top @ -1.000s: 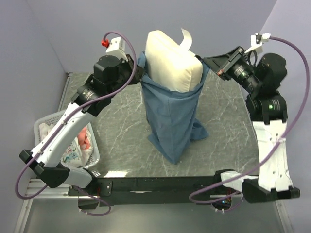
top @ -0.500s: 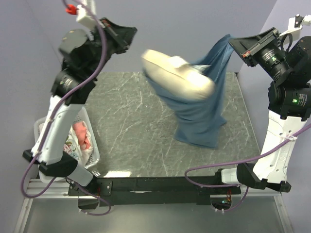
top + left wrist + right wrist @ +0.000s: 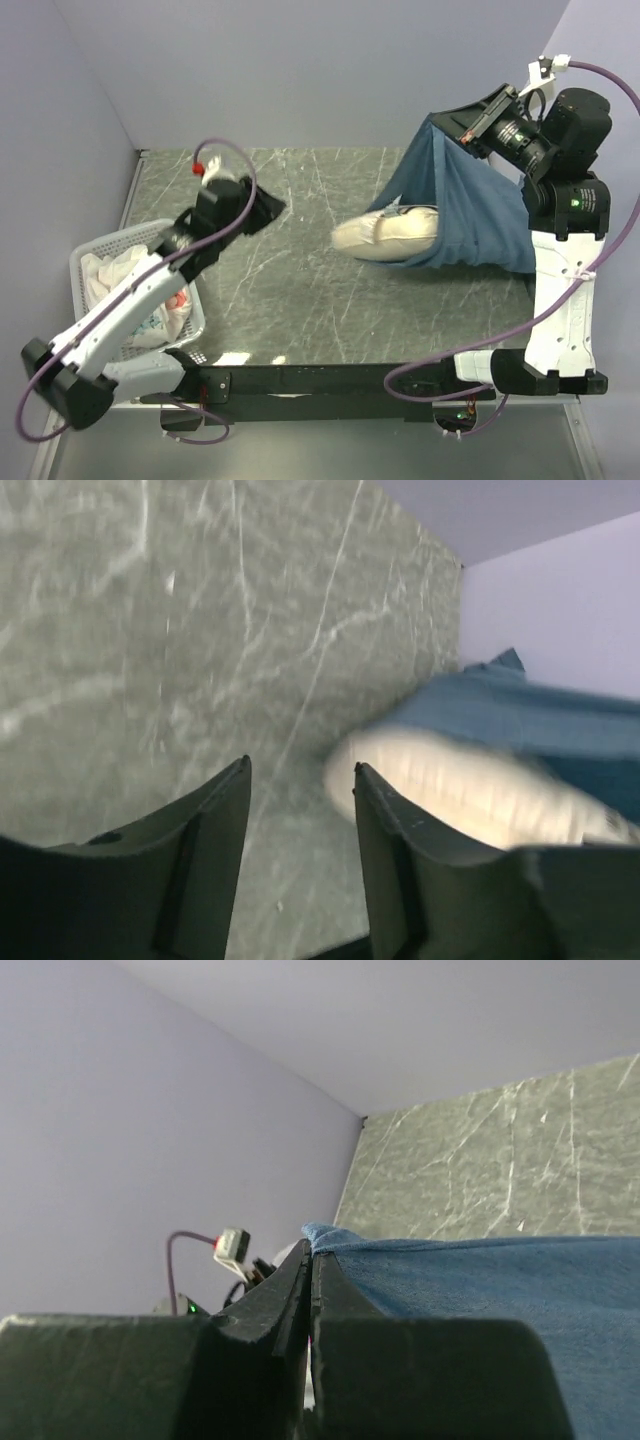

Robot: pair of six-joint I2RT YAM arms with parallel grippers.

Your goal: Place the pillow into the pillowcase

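Well right of left end effector: pillow half in pillowcase.

Tabletop: grey-green marbled slab, white veins. Above it we count one pillow, hanging right of centre, its right end inside the blue pillowcase, whose lower folds hang there too.

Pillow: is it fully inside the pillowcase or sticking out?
Partly in. One cream end of the pillow pokes out of the pillowcase above the table; the rest is covered. The right claw pinches the case's edge.
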